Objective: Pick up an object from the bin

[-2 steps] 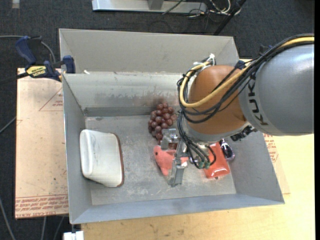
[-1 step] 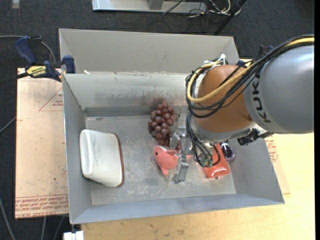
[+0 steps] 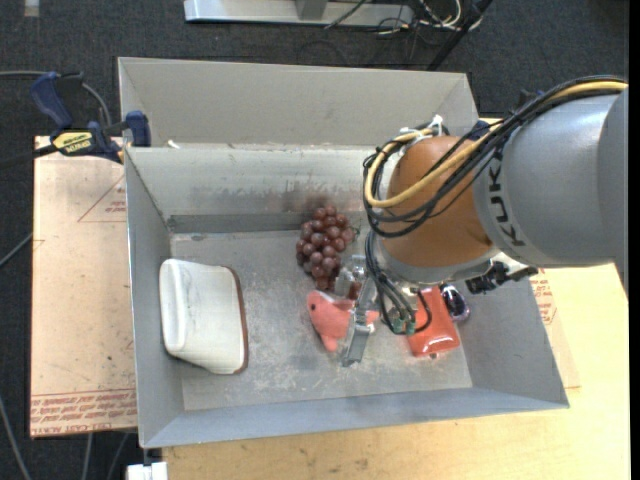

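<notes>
My gripper reaches down into the middle of the bin, its metal fingers right at a pink-red flat thing. One fingertip touches the pink thing's right edge; whether it is gripped I cannot tell. A bunch of dark red grapes lies just behind the gripper, toward the back wall. An orange-red thing with a purple end lies to the gripper's right, partly under the arm.
A white rounded block with a brown underside lies at the bin's left side. The arm's orange cover and yellow cables hang over the bin's right half and hide the floor beneath.
</notes>
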{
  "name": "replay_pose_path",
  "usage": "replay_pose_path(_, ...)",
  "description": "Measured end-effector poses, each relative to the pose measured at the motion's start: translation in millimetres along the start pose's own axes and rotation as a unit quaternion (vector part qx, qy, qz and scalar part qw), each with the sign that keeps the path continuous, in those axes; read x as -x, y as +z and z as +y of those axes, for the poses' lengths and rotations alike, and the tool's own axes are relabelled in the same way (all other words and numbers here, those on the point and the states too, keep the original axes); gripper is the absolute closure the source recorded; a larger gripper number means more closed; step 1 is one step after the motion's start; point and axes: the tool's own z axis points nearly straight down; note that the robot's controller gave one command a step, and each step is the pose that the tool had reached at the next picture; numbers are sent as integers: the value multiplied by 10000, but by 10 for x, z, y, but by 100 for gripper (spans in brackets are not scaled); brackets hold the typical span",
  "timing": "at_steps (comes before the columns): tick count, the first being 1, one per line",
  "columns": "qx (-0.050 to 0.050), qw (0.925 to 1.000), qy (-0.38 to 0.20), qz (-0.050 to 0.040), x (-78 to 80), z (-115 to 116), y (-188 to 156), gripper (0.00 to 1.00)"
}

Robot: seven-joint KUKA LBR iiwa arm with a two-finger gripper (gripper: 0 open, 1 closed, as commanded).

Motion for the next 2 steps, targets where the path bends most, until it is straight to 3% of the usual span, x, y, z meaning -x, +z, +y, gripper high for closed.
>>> replay_pose_path(1,-7,9989,-464,-3,405,-212,534,100)
replay_pose_path(2,-7,9989,-465,-4,406,-212,534,100)
